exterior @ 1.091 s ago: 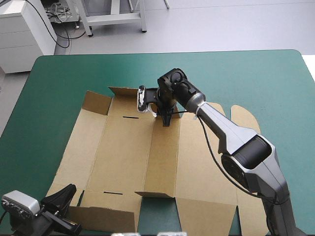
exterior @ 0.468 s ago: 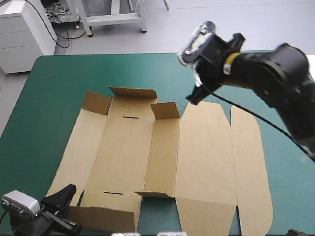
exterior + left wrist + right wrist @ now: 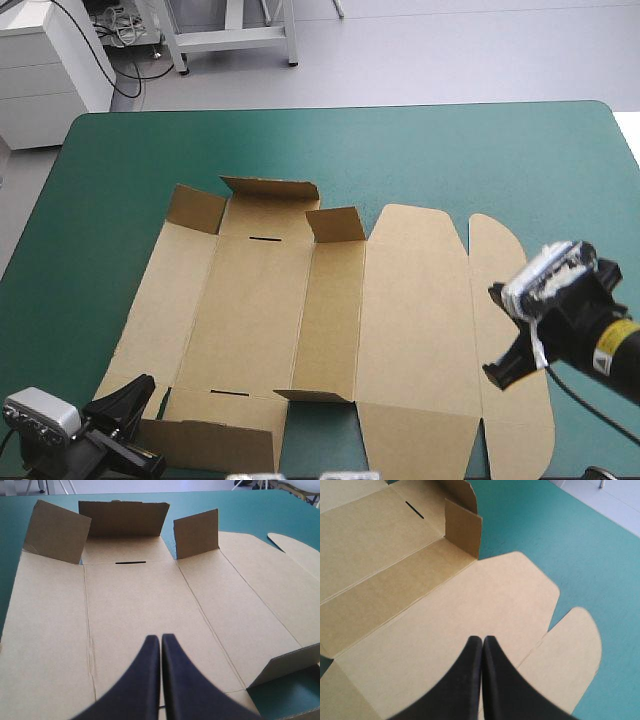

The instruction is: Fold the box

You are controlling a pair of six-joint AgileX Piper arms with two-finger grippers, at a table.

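The brown box lies spread on the teal-green cover as a cut sheet. Three short flaps stand raised at its far end: one at the left, one in the middle and one at the right. A small near flap is lifted a little. Its rounded lid panels lie flat on the right. My left gripper is shut, low at the box's near left corner, pointing along the floor panel. My right gripper is shut and holds nothing, hovering above the lid panel.
Teal-green cover stretches from the box to the table's far and right edges. A narrower strip of cover runs along the box's left side. A notch of cover shows between the near flaps.
Earlier my right gripper was at the far right flap. It then lifted off, shut, and swung back to the near right over the lid panel. That flap stays upright. The left arm has not moved.
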